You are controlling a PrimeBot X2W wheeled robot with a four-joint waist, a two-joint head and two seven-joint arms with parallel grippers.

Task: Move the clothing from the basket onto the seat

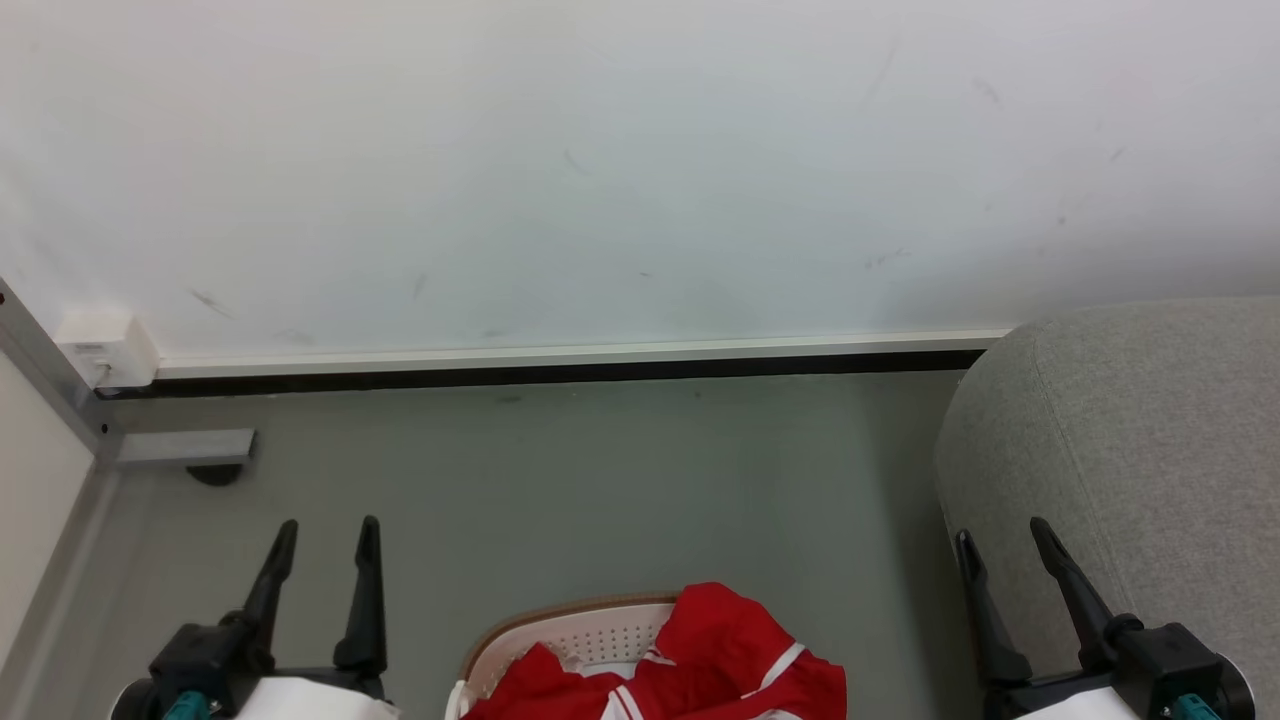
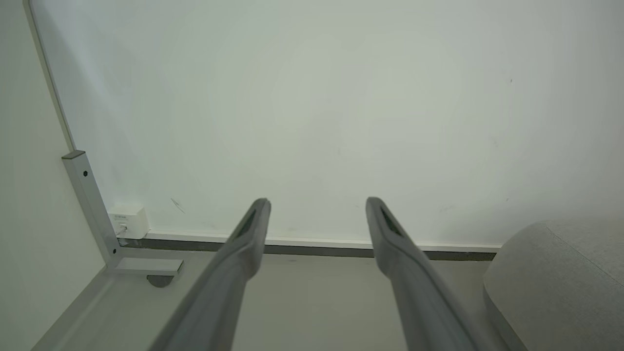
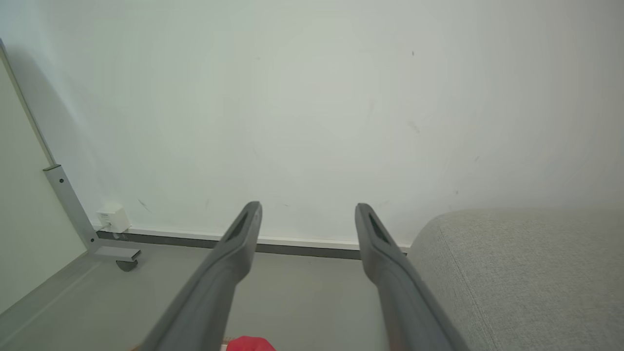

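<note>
clothing [image 1: 700, 660]: red with white stripes, heaped in the basket [image 1: 600, 632] and covering its right side, on the floor [image 1: 600, 480] at the bottom edge of the head view
clothing against tools: between the left tool [image 1: 329, 523] and the right tool [image 1: 1001, 529], lower in the head view than both pairs of fingertips, touching neither
left tool: fingers apart, holding nothing, over bare floor
right tool: fingers apart, holding nothing, in front of the rounded corner of the seat [image 1: 1130, 440]
seat: grey, right of the basket, apart from it
count: one basket, one seat, two tools; number of garments in the heap impossible to tell
</note>
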